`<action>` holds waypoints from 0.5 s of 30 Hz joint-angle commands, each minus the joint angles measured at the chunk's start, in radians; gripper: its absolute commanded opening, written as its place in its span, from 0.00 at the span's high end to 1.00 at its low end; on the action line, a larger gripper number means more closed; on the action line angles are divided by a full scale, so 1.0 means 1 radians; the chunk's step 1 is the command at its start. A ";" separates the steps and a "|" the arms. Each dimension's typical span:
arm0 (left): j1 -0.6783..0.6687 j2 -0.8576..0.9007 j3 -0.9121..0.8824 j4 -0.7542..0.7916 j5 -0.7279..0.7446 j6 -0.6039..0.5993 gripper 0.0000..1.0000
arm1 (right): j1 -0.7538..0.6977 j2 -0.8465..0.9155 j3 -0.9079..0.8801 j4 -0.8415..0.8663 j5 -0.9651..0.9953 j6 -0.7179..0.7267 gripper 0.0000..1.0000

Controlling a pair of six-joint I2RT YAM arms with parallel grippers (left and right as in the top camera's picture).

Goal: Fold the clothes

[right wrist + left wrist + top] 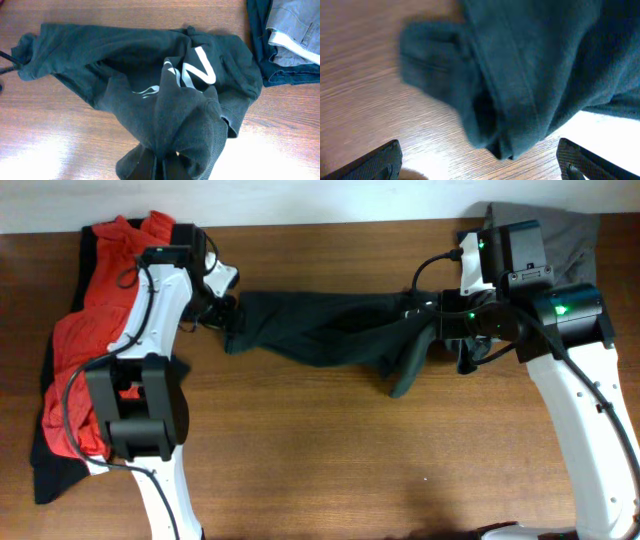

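Overhead view: dark shirt (pixel 320 330) lies stretched in a loose rope across the middle of the table (pixel 350 470), one end at the left gripper (pixel 225 308), the other at the right gripper (pixel 440 320). Progress is judged early: the shirt is bunched and twisted, with no flat panel and no crease visible, so spreading and every fold remain. White letters (pixel 202 65) show only partly among the wrinkles in the right wrist view. The right gripper appears clamped on a gathered wad of the dark shirt; its tips are buried in cloth, so the closure is inferred from how the fabric puckers there. On the left wrist view the fingers (pixel 382 160) stand wide apart at the frame corners, with a hem of the shirt hanging between them but not pinched — reads as released or not yet grasped. Red shirt (pixel 85 350) sits crumpled at the left edge on top of a black garment (pixel 50 470), both unfolded. Far right: a grey garment (pixel 565 230) resting on a blue garment (pixel 260 45), both apparently laid flat in a pile. Count — one dark lettered shirt, one red shirt, one black piece, one grey, one blue; two arms, two grippers.
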 commanded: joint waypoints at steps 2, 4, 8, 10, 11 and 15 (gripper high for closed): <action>-0.032 0.055 -0.003 -0.033 0.094 0.174 0.02 | -0.002 -0.004 0.015 0.006 0.019 -0.010 0.96; -0.039 0.065 -0.003 -0.032 0.093 0.177 0.02 | -0.002 -0.004 0.015 0.006 0.019 -0.010 0.96; -0.041 0.072 -0.003 -0.024 0.094 0.177 0.11 | -0.002 -0.004 0.014 0.007 0.020 -0.010 0.96; -0.041 0.072 -0.003 -0.024 0.094 0.177 0.27 | -0.002 -0.004 0.014 0.007 0.020 -0.010 0.96; -0.041 0.072 -0.003 -0.024 0.094 0.177 0.34 | -0.002 -0.004 0.014 0.007 0.020 -0.010 0.96; -0.041 0.072 -0.003 -0.029 0.095 0.176 0.74 | -0.002 -0.004 0.014 0.007 0.020 -0.010 0.96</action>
